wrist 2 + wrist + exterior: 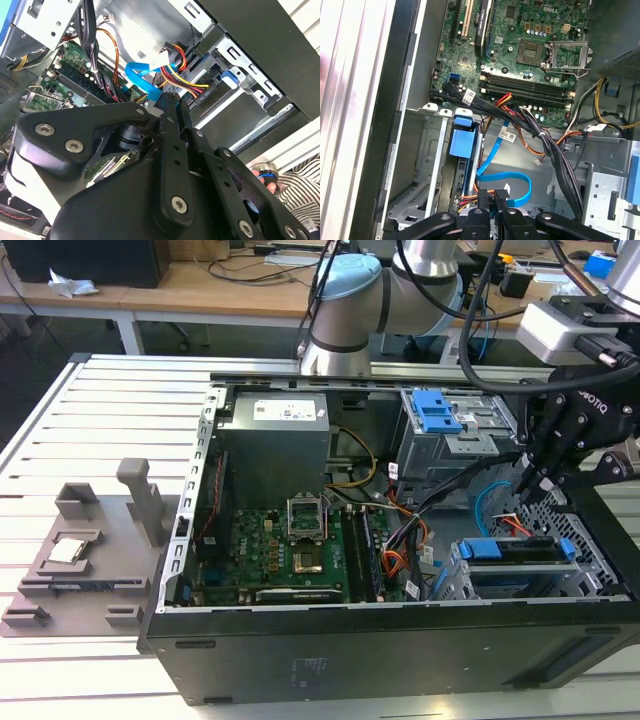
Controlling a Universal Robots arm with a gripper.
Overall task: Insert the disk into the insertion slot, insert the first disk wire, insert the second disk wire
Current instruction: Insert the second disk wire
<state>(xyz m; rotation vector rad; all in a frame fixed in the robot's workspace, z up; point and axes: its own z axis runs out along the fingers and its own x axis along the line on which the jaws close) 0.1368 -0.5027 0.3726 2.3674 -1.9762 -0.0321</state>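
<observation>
One gripper, mine: my gripper (528,485) hangs low inside the open computer case (300,660), at the exterior view's right, above the drive cage.
Finger state: in both wrist views my fingers (482,199) stand narrow, nearly together, with only a thin gap between the tips.
Held item: the second disk wire (512,177) curls in a light blue loop and runs in between my fingertips. I appear to be pinching its plug end, though the plug itself is hidden by the fingers.
Same wire, second wrist view: the blue ribbon (142,75) leads straight to my gripper (172,97).
Disk position: the disk (515,553) lies flat inside the insertion slot (480,585), its blue caddy showing at both ends.
Caddy, first wrist view: the disk (461,142) shows its blue tab just beside my gripper (492,197).
First disk wire: the first disk wire (185,82), red, orange and yellow strands, runs to a black plug at the rear edge of the disk, just beside my fingertips.
Surroundings: the motherboard (290,550) lies well apart, toward the exterior view's left; a grey fixture (90,550) sits on the slatted table (80,660) outside the case.
</observation>
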